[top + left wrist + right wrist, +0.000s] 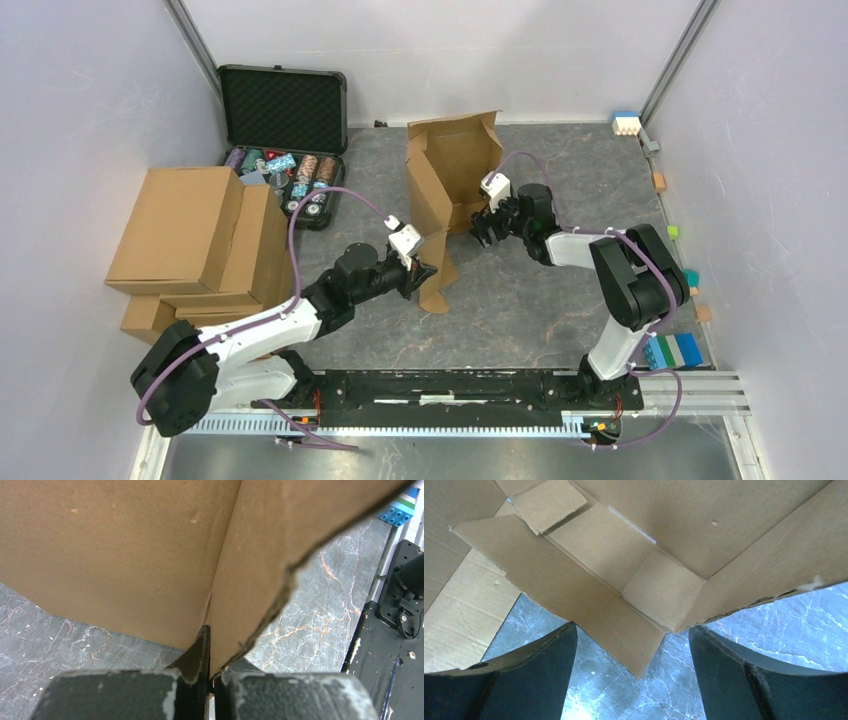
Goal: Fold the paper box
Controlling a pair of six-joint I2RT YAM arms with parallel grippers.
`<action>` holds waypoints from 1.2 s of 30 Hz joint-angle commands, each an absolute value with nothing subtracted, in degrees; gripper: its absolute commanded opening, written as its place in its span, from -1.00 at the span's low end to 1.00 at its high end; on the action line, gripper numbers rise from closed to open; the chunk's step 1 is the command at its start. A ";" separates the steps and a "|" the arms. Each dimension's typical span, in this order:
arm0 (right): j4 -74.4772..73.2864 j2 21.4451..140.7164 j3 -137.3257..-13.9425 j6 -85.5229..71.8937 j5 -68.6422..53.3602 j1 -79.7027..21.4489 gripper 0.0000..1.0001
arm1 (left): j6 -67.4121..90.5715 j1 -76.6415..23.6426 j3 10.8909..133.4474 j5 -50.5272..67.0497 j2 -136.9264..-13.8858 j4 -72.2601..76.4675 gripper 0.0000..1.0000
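Paper box (452, 180) is found half-erected on the counter (540, 300), its 6 o'clock flap (437, 290) pinched by the left end effector (430, 268); the right end effector (487, 226), spread wide at 4 o'clock, grips nothing. Pinch to be held firm while the rest is squared.

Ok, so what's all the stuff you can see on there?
paper box: one, brown, half-folded, mid-table
cartons: several, brown, piled at left
case: one, black, open, far left
chips: many, mixed colours, in the case
blocks: several, mixed colours, right edge
table: one, grey marbled
left arm: one, white and black, jaws shut on the box's flap
right arm: one, jaws open beside the box
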State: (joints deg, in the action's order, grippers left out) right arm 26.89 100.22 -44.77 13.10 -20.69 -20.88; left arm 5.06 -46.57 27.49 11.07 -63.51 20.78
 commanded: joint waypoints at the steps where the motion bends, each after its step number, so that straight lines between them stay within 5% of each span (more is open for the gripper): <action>1: 28.41 101.65 -48.69 13.72 -20.98 -21.27 0.67 | 8.36 -46.23 28.53 13.62 -65.06 18.90 -0.95; 15: 24.70 108.57 -59.84 9.55 -17.76 -21.07 0.31 | 7.91 -46.21 29.42 14.89 -66.69 18.45 -0.96; 25: 26.16 113.08 -64.69 5.30 -18.67 -19.60 0.32 | 7.91 -46.23 29.87 15.52 -67.63 18.15 -0.96; 36: 25.92 116.50 -68.06 1.64 -20.71 -18.19 0.11 | 7.91 -46.23 30.40 15.95 -68.55 18.11 -0.96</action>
State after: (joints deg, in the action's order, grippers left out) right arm 24.77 115.37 -65.71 3.88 -20.95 -18.20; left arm 5.06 -46.33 29.36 13.67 -67.13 21.47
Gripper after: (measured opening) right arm 0.561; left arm 0.050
